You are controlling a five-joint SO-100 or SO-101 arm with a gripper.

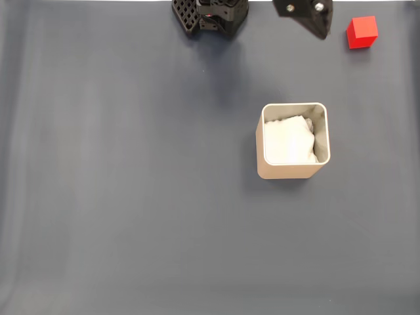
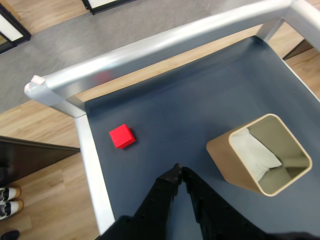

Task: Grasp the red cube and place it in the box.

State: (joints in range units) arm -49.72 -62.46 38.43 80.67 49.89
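The red cube (image 1: 362, 32) rests on the dark mat near the top right corner of the fixed view; in the wrist view the red cube (image 2: 122, 136) lies up and to the left of the fingertips, close to the table's rail. The beige box (image 1: 289, 172) stands upright in the middle right, lined with white padding (image 1: 289, 139). From the wrist camera the box (image 2: 220, 155) sits to the right of the fingers. My black gripper (image 1: 319, 29) hovers at the top edge, left of the cube. The gripper (image 2: 177, 170) has its tips together and holds nothing.
The arm's base (image 1: 210, 16) sits at the top centre of the mat. An aluminium frame rail (image 2: 150, 47) borders the table on two sides, with wooden floor beyond it. A pair of shoes (image 2: 7, 200) shows on the floor at the left.
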